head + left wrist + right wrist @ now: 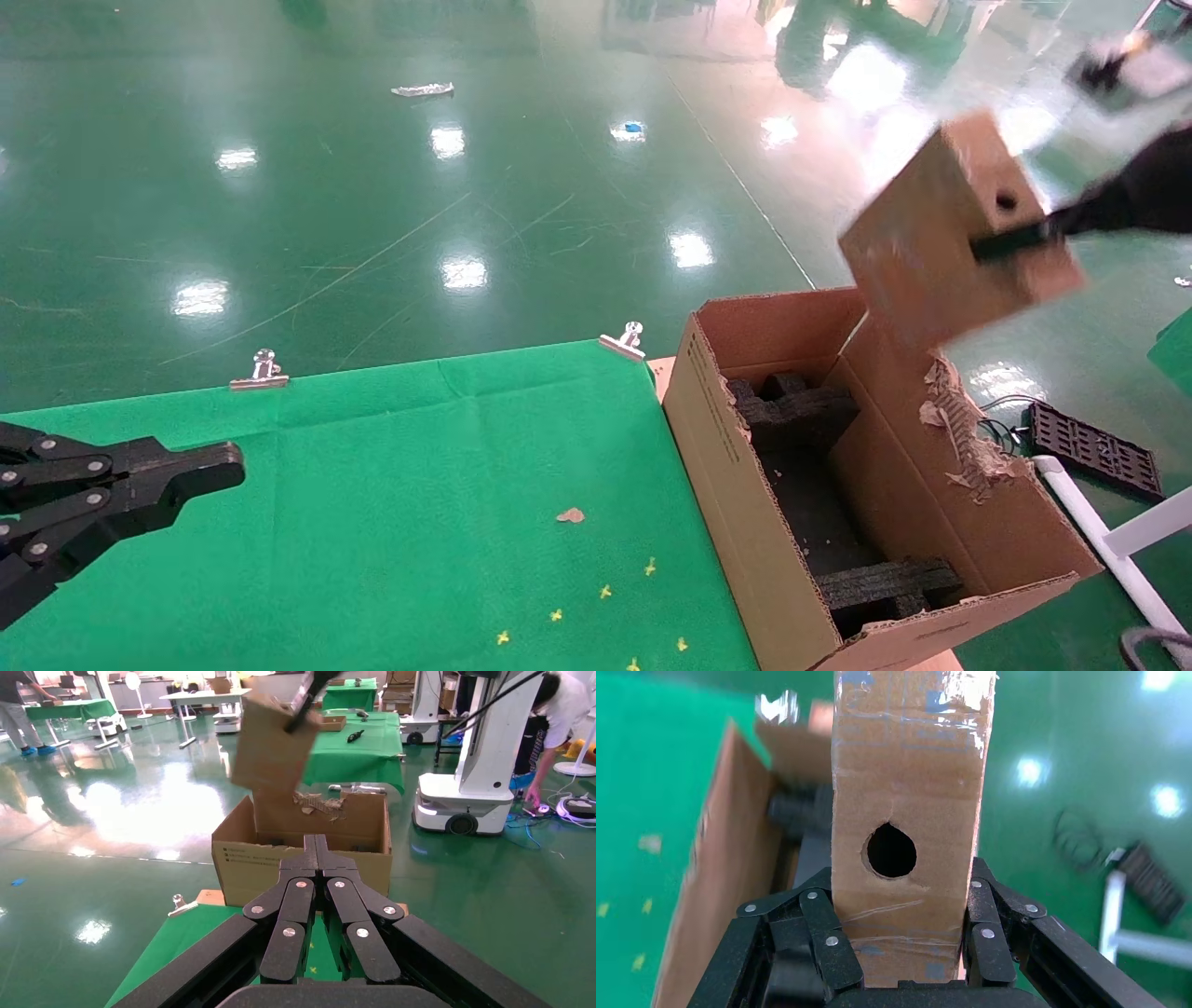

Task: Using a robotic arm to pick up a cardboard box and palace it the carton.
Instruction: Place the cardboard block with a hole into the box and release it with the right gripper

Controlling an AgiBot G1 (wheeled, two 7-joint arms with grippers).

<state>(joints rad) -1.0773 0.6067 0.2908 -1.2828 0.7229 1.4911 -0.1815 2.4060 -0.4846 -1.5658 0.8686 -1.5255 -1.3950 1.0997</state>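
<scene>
1. Idle black left gripper (223, 466), fingers pressed together and holding nothing, rests over the green cloth table (391, 485)
2. Large brown corrugated carton (736, 503) with black foam inserts (801, 410) awaits its load
3. Black right gripper (898, 952) clamps the slim brown cardboard box (950, 233) aloft above the carton's far end; lowering and release remain

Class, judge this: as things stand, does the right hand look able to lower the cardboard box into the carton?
Probably yes: the right hand grips the cardboard box above the carton, whose top is open.
</scene>
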